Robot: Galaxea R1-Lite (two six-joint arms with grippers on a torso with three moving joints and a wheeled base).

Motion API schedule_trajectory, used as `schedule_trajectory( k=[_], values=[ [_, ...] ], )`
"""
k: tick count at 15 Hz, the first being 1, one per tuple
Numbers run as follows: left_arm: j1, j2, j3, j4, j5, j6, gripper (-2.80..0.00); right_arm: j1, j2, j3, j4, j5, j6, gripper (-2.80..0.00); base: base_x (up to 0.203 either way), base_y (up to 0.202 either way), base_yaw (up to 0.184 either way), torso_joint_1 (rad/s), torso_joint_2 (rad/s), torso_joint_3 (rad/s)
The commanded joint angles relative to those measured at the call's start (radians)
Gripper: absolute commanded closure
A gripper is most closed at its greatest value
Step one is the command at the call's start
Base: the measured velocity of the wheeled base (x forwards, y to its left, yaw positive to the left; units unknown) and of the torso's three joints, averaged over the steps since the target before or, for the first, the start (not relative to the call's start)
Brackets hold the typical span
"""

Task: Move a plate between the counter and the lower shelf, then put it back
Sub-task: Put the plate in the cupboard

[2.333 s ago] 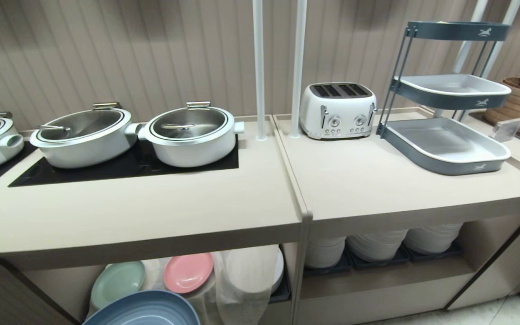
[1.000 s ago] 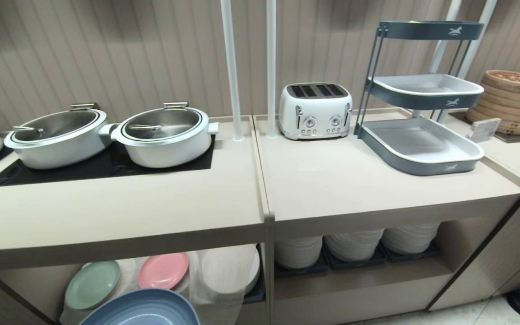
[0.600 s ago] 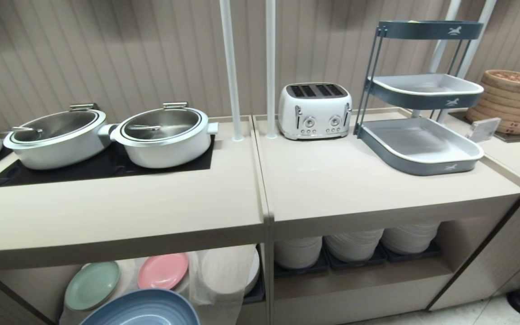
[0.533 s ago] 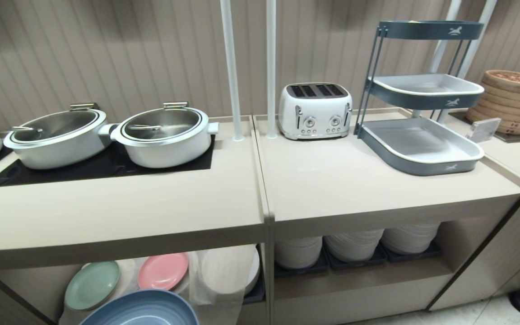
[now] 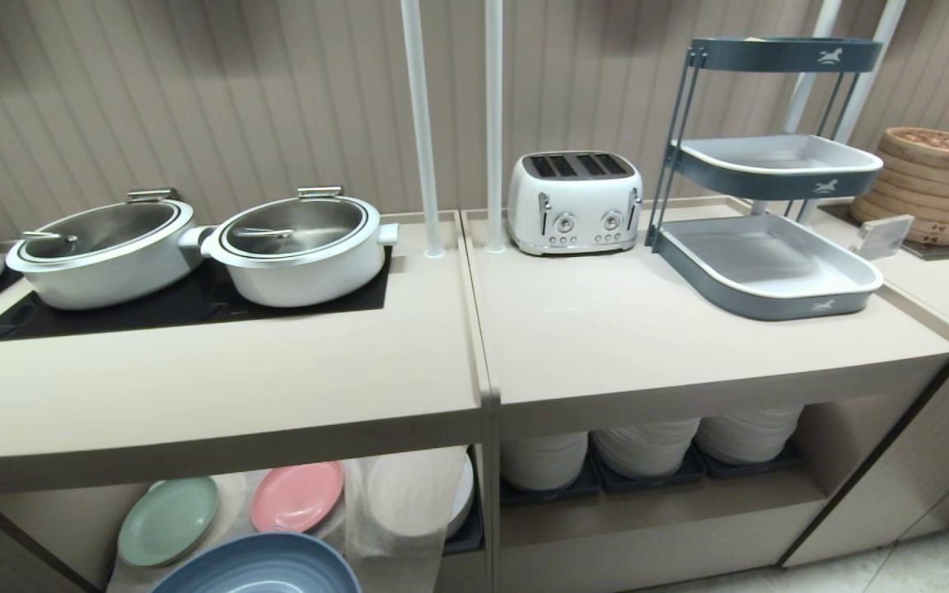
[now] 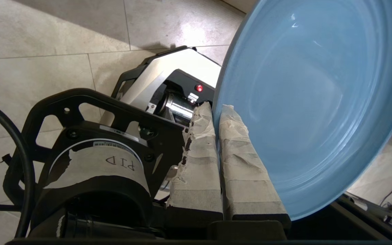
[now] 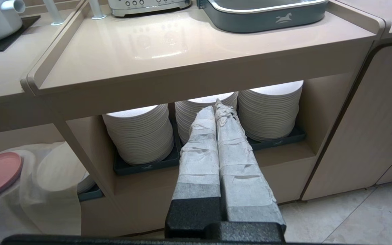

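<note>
So in the head view, the plate (image 5: 256, 565) is carried low in front of the lower shelf (image 5: 71, 515), below the table (image 5: 219, 387); a lift onto it is probably needed next. In the left wrist view, the left pincer (image 6: 216, 110) is clamped on its rim, face tilted steeply, no long axis. In the right wrist view, the right pincer (image 7: 215, 106) is pressed together, empty.

1. The whole head view has shifted since the earliest picture – the white four-slot toaster (image 5: 574, 201) and the two white lidded pots (image 5: 194, 247) now stand further left in the frame, and more of the round bamboo steamers (image 5: 927, 183) shows at the right. This is the camera moving, not the things.
2. The round light-blue matte plate (image 5: 259, 565) sits a little lower at the bottom edge of the head view than half a second ago – less of it shows.
</note>
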Motion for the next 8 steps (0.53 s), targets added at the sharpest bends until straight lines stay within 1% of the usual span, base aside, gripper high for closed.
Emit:
schedule_trajectory(
  k=[1, 3, 8],
  values=[
    [0.0, -0.03, 0.018, 0.003, -0.003, -0.004, 0.0, 0.001, 0.0, 0.0, 0.0, 0.0, 0.002, 0.0, 0.0, 0.0, 0.0, 0.0, 0.0, 0.0],
    [0.0, -0.069, 0.037, 0.005, -0.004, -0.005, 0.0, 0.001, 0.0, 0.0, 0.0, -0.001, 0.002, 0.0, 0.0, 0.0, 0.0, 0.0, 0.0, 0.0],
    [0.0, -0.077, 0.045, 0.009, -0.005, -0.005, 0.0, 0.001, 0.0, 0.0, 0.0, -0.001, 0.002, 0.0, 0.0, 0.0, 0.0, 0.0, 0.0, 0.0]
  ],
)
